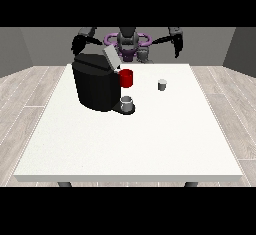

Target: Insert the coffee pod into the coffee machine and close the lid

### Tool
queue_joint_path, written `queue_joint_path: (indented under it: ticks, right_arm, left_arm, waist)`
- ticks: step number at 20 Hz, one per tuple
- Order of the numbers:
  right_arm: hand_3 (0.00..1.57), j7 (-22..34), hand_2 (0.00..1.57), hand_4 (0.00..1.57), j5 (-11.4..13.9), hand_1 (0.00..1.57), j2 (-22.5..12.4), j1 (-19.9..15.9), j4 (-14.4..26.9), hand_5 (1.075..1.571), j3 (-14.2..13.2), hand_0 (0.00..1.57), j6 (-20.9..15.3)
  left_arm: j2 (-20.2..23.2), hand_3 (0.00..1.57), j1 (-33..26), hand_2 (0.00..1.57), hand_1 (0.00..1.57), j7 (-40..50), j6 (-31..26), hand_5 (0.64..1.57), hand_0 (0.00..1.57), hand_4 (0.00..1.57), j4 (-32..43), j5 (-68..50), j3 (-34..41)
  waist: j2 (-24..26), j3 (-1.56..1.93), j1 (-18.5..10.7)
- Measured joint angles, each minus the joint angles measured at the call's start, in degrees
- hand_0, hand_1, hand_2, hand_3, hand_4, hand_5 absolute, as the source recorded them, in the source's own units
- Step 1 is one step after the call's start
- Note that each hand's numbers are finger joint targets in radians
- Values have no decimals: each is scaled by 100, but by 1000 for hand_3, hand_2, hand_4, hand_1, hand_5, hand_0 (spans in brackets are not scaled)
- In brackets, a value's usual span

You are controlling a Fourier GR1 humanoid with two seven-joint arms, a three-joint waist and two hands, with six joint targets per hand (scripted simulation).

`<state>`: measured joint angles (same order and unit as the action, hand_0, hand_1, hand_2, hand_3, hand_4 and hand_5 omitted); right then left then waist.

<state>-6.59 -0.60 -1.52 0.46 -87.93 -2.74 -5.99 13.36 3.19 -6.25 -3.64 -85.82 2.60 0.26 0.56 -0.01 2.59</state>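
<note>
A black coffee machine [95, 86] stands on the left part of the white table [135, 144]. Its grey lid [111, 57] is tilted up and open. A small grey coffee pod [162, 84] sits upright on the table to the right of the machine, well apart from it. The hand at the view's left [78, 44] hovers behind the machine's top back corner, holding nothing that shows. The hand at the view's right [176, 46] hangs above the table's far edge with fingers pointing down, and it is open. Both hands are far from the pod.
A red pod holder is fixed to the machine's right side. A grey cup [127, 104] sits on the machine's drip base. The table's near edge runs along the bottom of the view, with wooden floor around it.
</note>
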Motion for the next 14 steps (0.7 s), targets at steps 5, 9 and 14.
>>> queue_joint_path:
  ticks: [5,9,14]
  right_arm:
    - [0,-31,0,192,-45,0,41,-102,-53,1571,89,0,31]
    - [0,28,0,283,-23,0,52,-330,-63,1571,127,0,7]
    - [0,154,0,337,-20,0,61,-475,-133,1571,210,0,35]
  left_arm:
    - [204,0,508,0,0,267,-235,1571,0,0,620,-55,261]
    - [299,0,960,0,0,366,-197,1571,0,0,1144,148,345]
    - [509,0,1386,0,0,237,-268,1571,0,0,1988,261,585]
  waist:
    - [-235,1,185]
    - [-464,0,327]
    - [-728,-2,464]
